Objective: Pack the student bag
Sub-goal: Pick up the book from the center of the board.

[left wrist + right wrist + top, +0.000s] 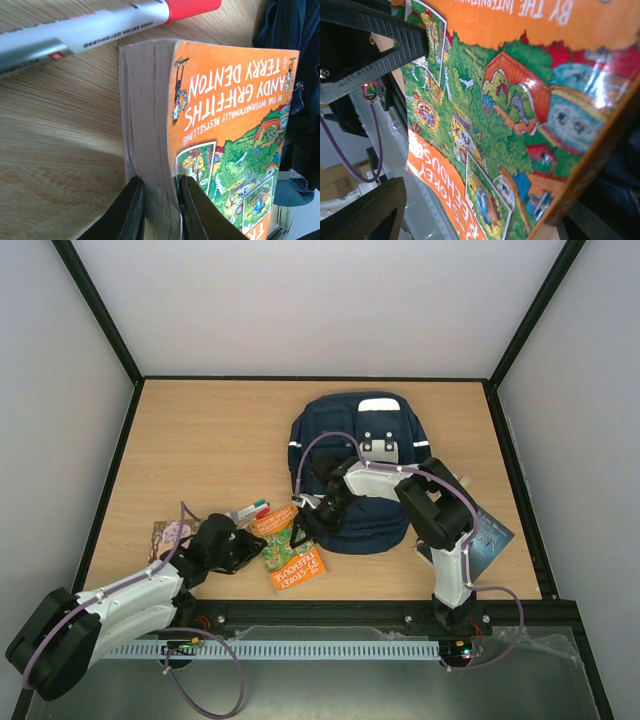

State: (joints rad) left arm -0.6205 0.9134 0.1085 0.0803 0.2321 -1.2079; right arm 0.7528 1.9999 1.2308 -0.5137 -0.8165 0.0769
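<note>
The navy student bag [360,465] lies flat at the middle of the table. An orange paperback [290,550] lies at its near left corner. My left gripper [243,543] is shut on the paperback's page edge; in the left wrist view its fingers [131,212] pinch the page block [150,125] between them. My right gripper [312,514] hangs at the bag's near left edge, over the book's far end. In the right wrist view the book cover [510,115] fills the frame, with one finger [367,212] far out at lower left, so the jaws stand wide apart.
Markers [248,510] lie just left of the book; a red-capped one [100,25] shows in the left wrist view. A brownish booklet [168,535] lies further left. A blue book [492,538] lies right of the bag. A black rail [330,615] borders the near edge.
</note>
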